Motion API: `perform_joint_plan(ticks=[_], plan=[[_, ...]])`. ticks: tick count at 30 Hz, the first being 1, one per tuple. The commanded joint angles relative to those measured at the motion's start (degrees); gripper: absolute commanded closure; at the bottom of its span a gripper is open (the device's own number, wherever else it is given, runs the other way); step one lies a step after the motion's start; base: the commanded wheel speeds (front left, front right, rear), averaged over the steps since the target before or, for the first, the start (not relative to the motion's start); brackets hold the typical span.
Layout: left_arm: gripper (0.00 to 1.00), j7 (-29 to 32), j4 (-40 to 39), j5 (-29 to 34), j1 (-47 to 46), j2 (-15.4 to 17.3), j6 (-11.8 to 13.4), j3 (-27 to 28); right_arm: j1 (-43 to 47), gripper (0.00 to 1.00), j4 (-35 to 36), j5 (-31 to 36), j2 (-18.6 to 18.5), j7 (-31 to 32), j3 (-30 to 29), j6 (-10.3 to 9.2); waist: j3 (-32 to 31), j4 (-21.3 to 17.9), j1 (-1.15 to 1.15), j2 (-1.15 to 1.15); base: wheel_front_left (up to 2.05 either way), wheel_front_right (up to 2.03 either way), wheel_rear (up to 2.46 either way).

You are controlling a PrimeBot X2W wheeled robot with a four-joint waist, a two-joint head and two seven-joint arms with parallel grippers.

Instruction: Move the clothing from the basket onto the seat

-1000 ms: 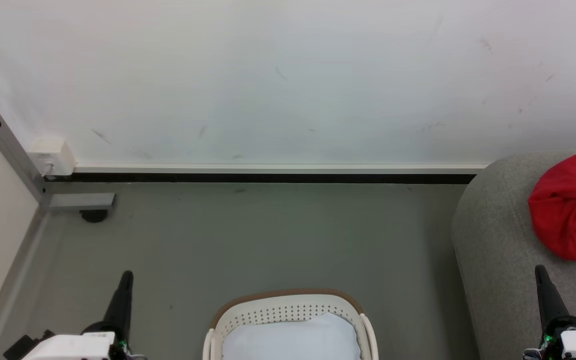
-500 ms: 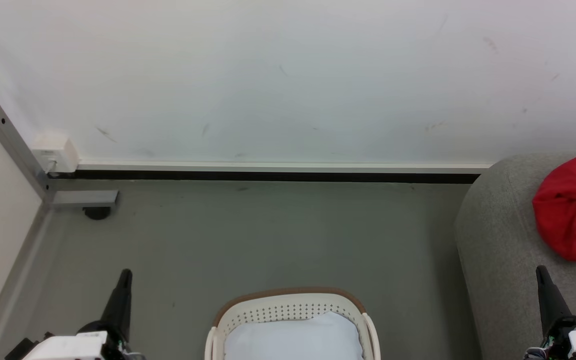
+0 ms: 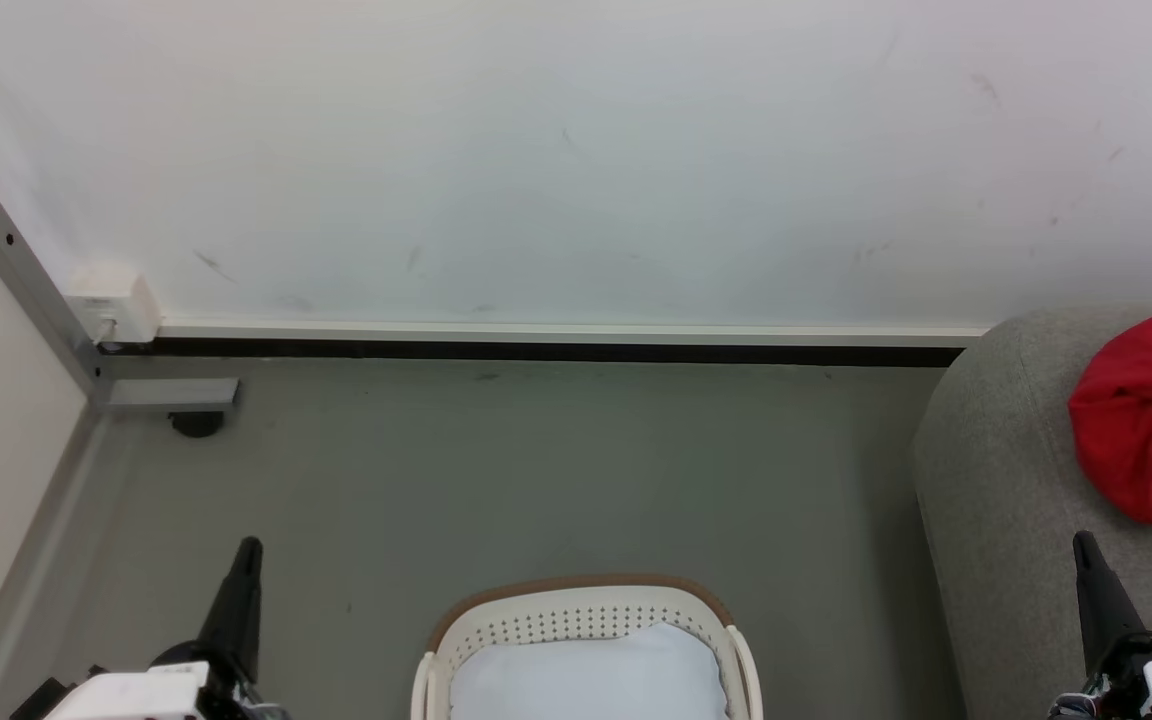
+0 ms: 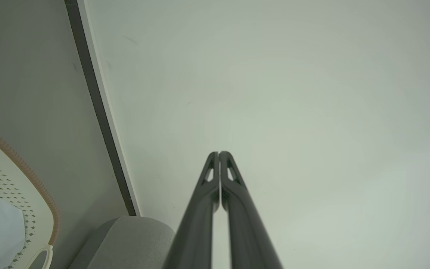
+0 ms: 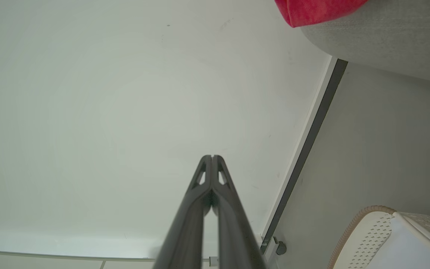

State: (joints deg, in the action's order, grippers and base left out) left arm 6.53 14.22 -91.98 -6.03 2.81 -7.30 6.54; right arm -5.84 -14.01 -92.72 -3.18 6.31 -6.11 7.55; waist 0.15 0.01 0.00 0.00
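Note:
The cream basket (image 3: 576, 605) with its brown rim sits on the floor at the bottom centre of the head view, a pale blue-white garment (image 3: 586, 680) folded inside it. The grey seat (image 3: 1006, 480) rises at the right, with a red garment (image 3: 1141, 430) lying on it. My left gripper (image 3: 248, 548) hangs shut over the floor left of the basket, apart from it. My right gripper (image 3: 1083, 542) is shut in front of the seat. In the wrist views both gripper tips (image 4: 218, 154) (image 5: 211, 157) are pressed together and point at the wall.
A white wall with a dark baseboard (image 3: 536, 352) runs behind the grey floor. At the left stand a metal frame leg (image 3: 26, 290), a white socket box (image 3: 114, 305) and a small dark foot (image 3: 196, 424).
The head view has drifted slightly, so the seat and the frame leg sit a little further right. Neither gripper has moved against the basket.

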Motion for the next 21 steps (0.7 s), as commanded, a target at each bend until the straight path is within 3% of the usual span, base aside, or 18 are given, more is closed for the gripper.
perform_joint_plan(ticks=[1, 21], plan=[[1.00, 0.27, -0.17, -0.73, -0.49, 0.07, -0.36, 0.20, -0.75, 1.00, -0.16, 0.03, 0.07, 0.07, -0.25, -0.12, 0.00, -0.01, 0.00, 0.00, 0.00, 0.00, 0.00], [1.00, 0.26, -0.17, -0.74, -0.48, 0.07, -0.36, 0.18, -0.77, 1.00, -0.17, 0.18, 0.13, 0.11, -0.35, -0.12, 0.00, -0.01, 0.00, 0.00, 0.00, 0.00, 0.00]])
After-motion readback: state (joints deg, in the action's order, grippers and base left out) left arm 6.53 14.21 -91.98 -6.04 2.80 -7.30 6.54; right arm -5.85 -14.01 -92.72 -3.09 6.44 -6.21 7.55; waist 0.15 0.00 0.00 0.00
